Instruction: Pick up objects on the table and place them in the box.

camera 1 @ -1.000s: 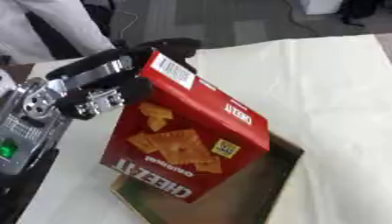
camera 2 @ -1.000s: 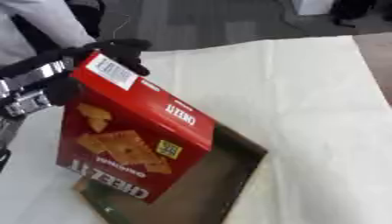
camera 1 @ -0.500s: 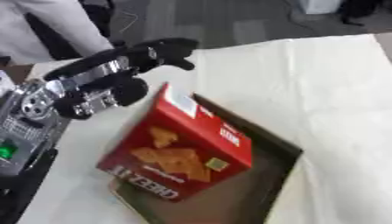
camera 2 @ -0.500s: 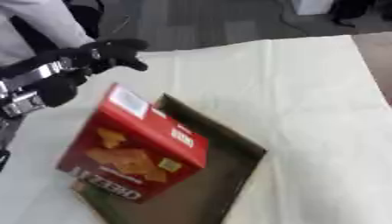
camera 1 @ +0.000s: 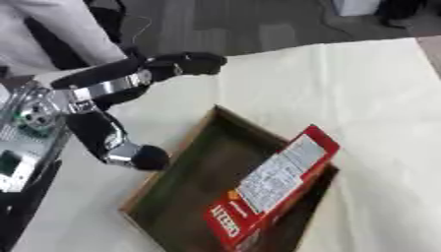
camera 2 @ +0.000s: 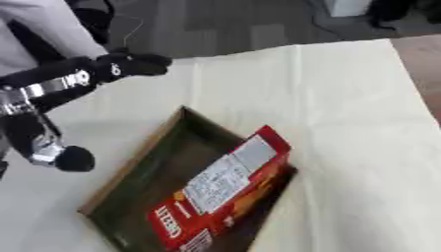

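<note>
A red Cheez-It cracker box [camera 1: 274, 188] lies tilted inside the open brown cardboard box [camera 1: 200, 173], its narrow side panel up, leaning on the box's right wall. My left hand [camera 1: 176, 65] hangs above the table to the left of the cardboard box. It is open, with straight fingers stretched toward the right and the thumb [camera 1: 144, 156] near the box's left rim. It holds nothing. My right hand shows in neither view.
A cream cloth [camera 2: 344, 98] covers the table, with bare room to the right of and behind the cardboard box. The table's far edge [camera 2: 293, 47] meets dark floor. My left arm and a person's legs fill the left side.
My left hand let go of the cracker box and stayed nearly in place. The cracker box dropped into the cardboard box and tipped over against its right wall.
</note>
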Motion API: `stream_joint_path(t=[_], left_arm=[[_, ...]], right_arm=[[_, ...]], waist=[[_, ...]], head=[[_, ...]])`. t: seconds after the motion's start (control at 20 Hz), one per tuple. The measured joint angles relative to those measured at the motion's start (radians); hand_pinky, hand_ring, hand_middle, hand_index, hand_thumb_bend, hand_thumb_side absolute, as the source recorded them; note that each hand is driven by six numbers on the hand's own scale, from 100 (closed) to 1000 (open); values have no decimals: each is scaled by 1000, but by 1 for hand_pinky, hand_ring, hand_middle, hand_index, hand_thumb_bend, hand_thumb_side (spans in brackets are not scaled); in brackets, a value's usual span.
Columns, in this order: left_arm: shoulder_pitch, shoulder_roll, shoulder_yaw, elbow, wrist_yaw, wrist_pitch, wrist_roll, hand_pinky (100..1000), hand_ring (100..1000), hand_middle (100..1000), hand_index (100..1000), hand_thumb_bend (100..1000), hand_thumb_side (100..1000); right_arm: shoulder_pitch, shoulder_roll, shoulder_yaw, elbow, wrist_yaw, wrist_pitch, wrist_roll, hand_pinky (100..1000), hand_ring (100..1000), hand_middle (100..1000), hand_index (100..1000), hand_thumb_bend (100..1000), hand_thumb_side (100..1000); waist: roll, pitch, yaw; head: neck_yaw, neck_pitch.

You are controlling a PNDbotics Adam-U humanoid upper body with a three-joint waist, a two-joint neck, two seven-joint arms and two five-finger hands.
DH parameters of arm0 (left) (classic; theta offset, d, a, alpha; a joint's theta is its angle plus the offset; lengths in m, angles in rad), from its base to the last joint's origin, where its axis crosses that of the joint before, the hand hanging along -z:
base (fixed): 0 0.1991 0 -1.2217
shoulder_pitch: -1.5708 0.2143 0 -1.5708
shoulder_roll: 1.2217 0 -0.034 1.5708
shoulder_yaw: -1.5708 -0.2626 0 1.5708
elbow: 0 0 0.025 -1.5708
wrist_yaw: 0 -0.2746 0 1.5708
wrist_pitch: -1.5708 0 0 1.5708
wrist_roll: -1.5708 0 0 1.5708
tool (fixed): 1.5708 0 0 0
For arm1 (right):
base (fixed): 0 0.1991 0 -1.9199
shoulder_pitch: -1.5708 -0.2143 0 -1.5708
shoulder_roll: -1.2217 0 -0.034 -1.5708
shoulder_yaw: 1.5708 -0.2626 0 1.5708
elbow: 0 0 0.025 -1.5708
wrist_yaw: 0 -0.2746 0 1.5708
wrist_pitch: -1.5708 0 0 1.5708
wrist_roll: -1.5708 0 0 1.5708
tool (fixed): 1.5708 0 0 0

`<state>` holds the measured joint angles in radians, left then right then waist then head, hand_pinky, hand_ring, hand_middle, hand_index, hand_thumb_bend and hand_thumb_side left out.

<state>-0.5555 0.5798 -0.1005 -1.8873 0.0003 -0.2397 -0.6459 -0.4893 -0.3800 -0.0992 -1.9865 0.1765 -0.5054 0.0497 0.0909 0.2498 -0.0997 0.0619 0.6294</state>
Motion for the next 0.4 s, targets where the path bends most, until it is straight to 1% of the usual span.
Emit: stream_joint_path(t=[0.05,0.1,0.15,0.25,0.3,0.4], left_arm=[[0,0,4,0,3,-4,37,1000,1000,1000,1000,100,1000],[0,-1,8,0,11,-10,86,1000,1000,1000,1000,100,975],[0,-1,11,-1,24,-21,143,1000,1000,1000,1000,100,957],[0,-1,14,-3,52,-50,268,1000,974,1000,1000,100,948],[0,-1,15,-5,66,-65,327,1000,959,1000,1000,100,928],[0,-2,21,-13,94,-105,464,1000,951,1000,1000,100,827]], right_arm=[[2,0,0,0,0,0,0,515,722,813,797,100,616],[3,0,0,0,0,0,0,515,722,813,797,100,616],[3,0,0,0,0,0,0,515,722,813,797,100,616],[5,0,0,0,0,0,0,515,722,813,797,100,616],[5,0,0,0,0,0,0,515,723,813,797,100,616],[5,0,0,0,0,0,0,515,723,813,797,100,616]], waist=[[0,0,0],[0,0,0],[0,0,0],[0,0,0],[0,0,0],[-1,2,1]], head=[[0,0],[0,0],[0,0],[0,0],[0,0],[0,0]])
